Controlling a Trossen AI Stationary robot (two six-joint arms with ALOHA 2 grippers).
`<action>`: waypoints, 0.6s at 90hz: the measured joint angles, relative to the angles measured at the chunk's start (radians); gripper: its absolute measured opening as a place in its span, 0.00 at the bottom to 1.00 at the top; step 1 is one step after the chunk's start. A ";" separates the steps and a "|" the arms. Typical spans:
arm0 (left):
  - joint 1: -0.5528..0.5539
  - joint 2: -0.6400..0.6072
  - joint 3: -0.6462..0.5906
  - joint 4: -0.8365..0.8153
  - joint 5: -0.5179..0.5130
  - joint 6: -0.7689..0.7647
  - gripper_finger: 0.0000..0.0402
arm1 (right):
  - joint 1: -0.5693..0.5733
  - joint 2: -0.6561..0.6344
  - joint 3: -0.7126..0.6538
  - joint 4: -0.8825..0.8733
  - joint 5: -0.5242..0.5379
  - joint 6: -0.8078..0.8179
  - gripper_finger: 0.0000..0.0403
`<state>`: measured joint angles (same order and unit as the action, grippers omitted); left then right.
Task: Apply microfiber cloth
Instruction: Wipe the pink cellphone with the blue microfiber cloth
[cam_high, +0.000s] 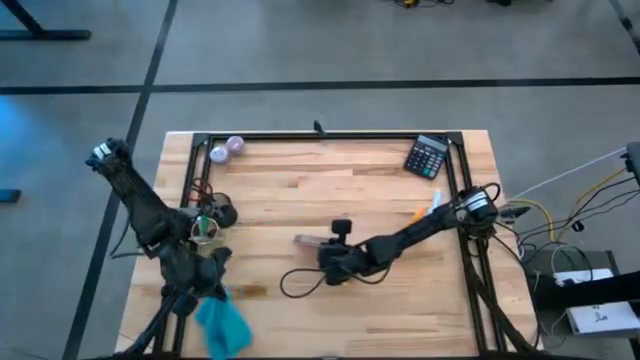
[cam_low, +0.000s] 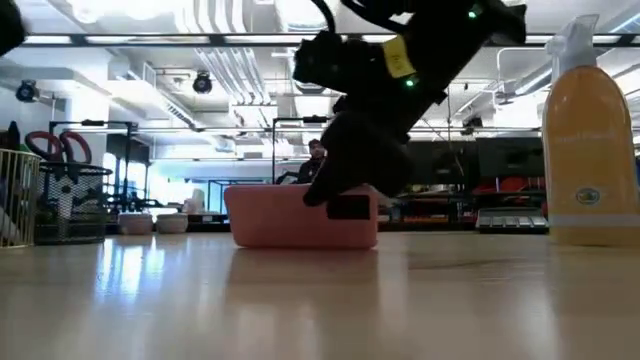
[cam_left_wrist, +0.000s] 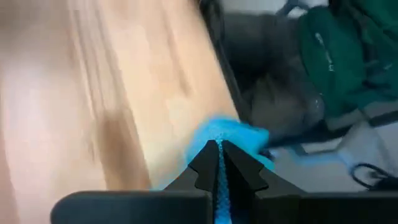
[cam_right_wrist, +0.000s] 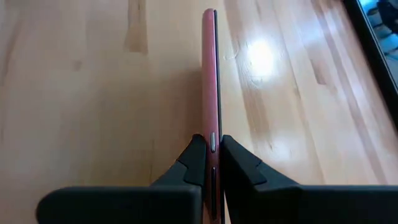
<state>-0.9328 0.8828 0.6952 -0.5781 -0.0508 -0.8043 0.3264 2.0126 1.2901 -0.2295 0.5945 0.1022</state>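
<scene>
The teal microfiber cloth (cam_high: 224, 326) is bunched at the table's near left edge, with my left gripper (cam_high: 213, 292) shut on it; in the left wrist view the cloth (cam_left_wrist: 231, 138) bulges out past the fingertips. At the table's middle my right gripper (cam_high: 326, 256) is shut on a phone in a pink case (cam_low: 290, 216). The phone stands on its long edge, its pink back toward the low camera. My left gripper pinches a bunched part of the cloth (cam_left_wrist: 218, 163) between its two fingers, several layers by the look of it. The rest of the cloth spills beyond the fingertips over the table's edge. My right gripper pinches the phone's two broad faces near one short end (cam_right_wrist: 210, 144), the fingers lying along its length. It comes slanting from the table's right. The phone is on edge, its lower long edge (cam_low: 300, 244) down at the table top.
An orange spray bottle (cam_low: 588, 140) stands at the right, near the right arm's base (cam_high: 428, 208). A calculator (cam_high: 428, 157) lies at the far right, two purple cups (cam_high: 227, 150) at the far left. A black cable (cam_high: 300, 282) loops near the phone. A wire basket (cam_low: 20, 195) stands at the left.
</scene>
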 joint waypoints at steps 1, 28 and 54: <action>-0.006 0.000 0.000 -0.007 0.004 -0.021 0.00 | 0.000 0.001 0.002 0.000 0.000 0.001 0.04; -0.116 0.029 0.127 -0.471 0.008 -0.343 0.00 | -0.004 0.000 0.013 -0.010 0.004 0.022 0.06; -0.118 0.118 0.088 -0.382 0.128 -0.334 0.00 | -0.016 0.002 0.010 -0.048 -0.003 0.073 0.11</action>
<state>-1.0508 1.0003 0.7830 -0.9606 0.0773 -1.1381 0.3103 2.0144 1.3006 -0.2778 0.5912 0.1751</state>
